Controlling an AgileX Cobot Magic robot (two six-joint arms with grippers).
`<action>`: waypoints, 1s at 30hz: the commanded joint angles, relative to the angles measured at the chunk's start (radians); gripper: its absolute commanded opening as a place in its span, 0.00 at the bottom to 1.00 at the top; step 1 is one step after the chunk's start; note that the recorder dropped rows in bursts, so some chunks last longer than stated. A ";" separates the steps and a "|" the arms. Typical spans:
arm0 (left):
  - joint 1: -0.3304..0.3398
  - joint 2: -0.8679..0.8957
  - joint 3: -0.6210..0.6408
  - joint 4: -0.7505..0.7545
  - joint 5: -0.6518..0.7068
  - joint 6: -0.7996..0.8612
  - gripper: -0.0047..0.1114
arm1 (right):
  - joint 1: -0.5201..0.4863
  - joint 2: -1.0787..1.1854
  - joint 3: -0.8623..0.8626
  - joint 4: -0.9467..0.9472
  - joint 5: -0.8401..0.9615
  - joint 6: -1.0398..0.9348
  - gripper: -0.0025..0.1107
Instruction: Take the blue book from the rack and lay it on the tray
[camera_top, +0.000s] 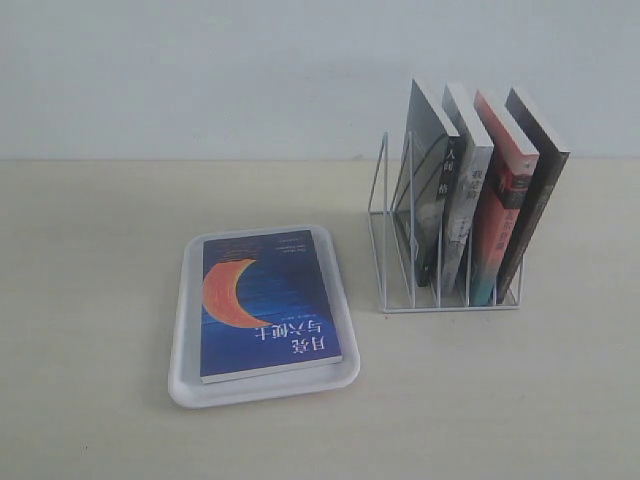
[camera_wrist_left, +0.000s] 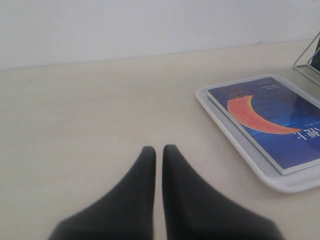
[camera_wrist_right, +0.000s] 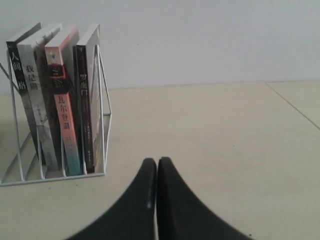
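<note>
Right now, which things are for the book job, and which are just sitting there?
For the job:
blue book, lying flat on the tray
tray
rack

Just sitting there:
four other books, standing in the rack
table

Table (camera_top: 100, 260): pale beige and matte, filling the lower two thirds of the exterior view and meeting a white wall (camera_top: 200, 70) along its far edge.
Tray (camera_top: 185, 330): white, with rounded corners and a low rim, lying flat on the Table at lower left of centre.
Rack (camera_top: 450, 308): white wire, standing upright on the Table right of centre, higher in the frame than the Tray.
Gap: Tray and Rack stand apart, with a strip of bare Table between them.
</note>
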 joint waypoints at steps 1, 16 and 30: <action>0.000 -0.003 -0.003 0.001 -0.015 -0.007 0.08 | -0.003 -0.013 0.006 -0.097 0.067 0.091 0.02; 0.000 -0.003 -0.003 0.001 -0.015 -0.007 0.08 | -0.003 -0.013 0.006 -0.159 0.096 0.159 0.02; 0.000 -0.003 -0.003 0.001 -0.015 -0.007 0.08 | 0.021 -0.013 0.006 -0.164 0.103 0.130 0.02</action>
